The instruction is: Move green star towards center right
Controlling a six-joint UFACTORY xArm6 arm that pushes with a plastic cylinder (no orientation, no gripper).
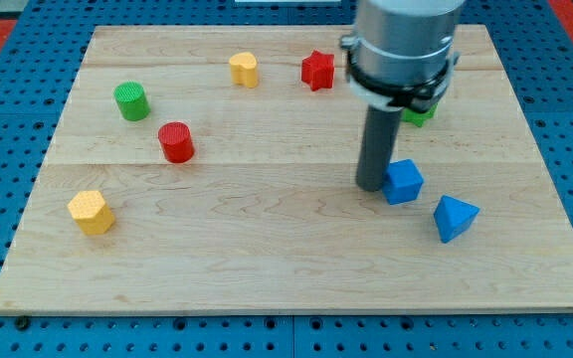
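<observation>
The green star (419, 114) is mostly hidden behind the arm's grey body at the view's upper right; only a small green edge shows. My tip (371, 186) rests on the board just left of the blue cube (403, 182), close to or touching it, and below the green star. A blue triangular block (454, 218) lies to the lower right of the cube.
A red star (317, 71) and a yellow block (245, 70) sit near the view's top. A green cylinder (131, 101) and a red cylinder (176, 142) are at the left. A yellow hexagonal block (92, 212) is at the lower left. The wooden board (267, 259) lies on a blue pegboard.
</observation>
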